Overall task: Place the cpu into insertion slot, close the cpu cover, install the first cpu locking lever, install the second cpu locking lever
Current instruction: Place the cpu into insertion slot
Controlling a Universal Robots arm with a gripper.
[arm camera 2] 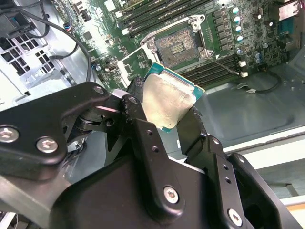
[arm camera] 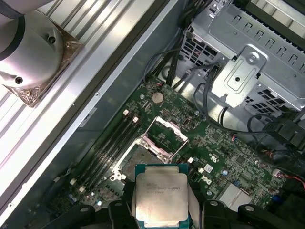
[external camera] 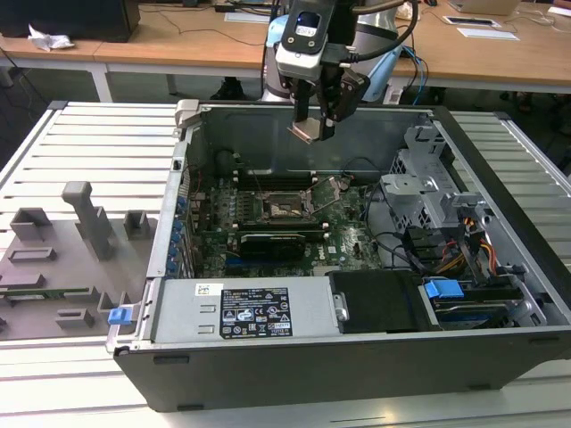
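Cpu [arm camera 2: 169,98], a small flat square chip with a silvery-tan metal face and a pale green edge, is clamped between the 2 black fingers [arm camera 2: 143,136] of the gripper [arm camera 2: 167,107]. The jaws press on opposite edges of the chip. It hangs tilted in the air and touches nothing but those fingers.

In the exterior view the gripper holds the chip high inside the open dark-grey computer case [external camera: 357,366], near the case's far wall. It is above the green motherboard [external camera: 348,241] and well apart from it.

The insertion slot [arm camera 2: 175,45], a square black-rimmed socket with a dark pin-grid centre, lies bare on the board with no chip in it. In the first wrist view the chip hangs just beside the socket, not directly over it.

The cpu cover [arm camera: 164,138], a thin square silver metal frame with a large window, is swung off the socket. It seems to stand tilted up along 1 side of it, though its exact angle is hard to judge.

A thin metal locking lever [arm camera 2: 226,64] juts out from a corner of the socket, unlatched. Long black memory slots [arm camera: 107,148] run beside the socket.

The case rests on a slatted silver table [external camera: 89,152]. A grey plastic fixture tray [external camera: 53,267] lies on the table at the exterior view's left.
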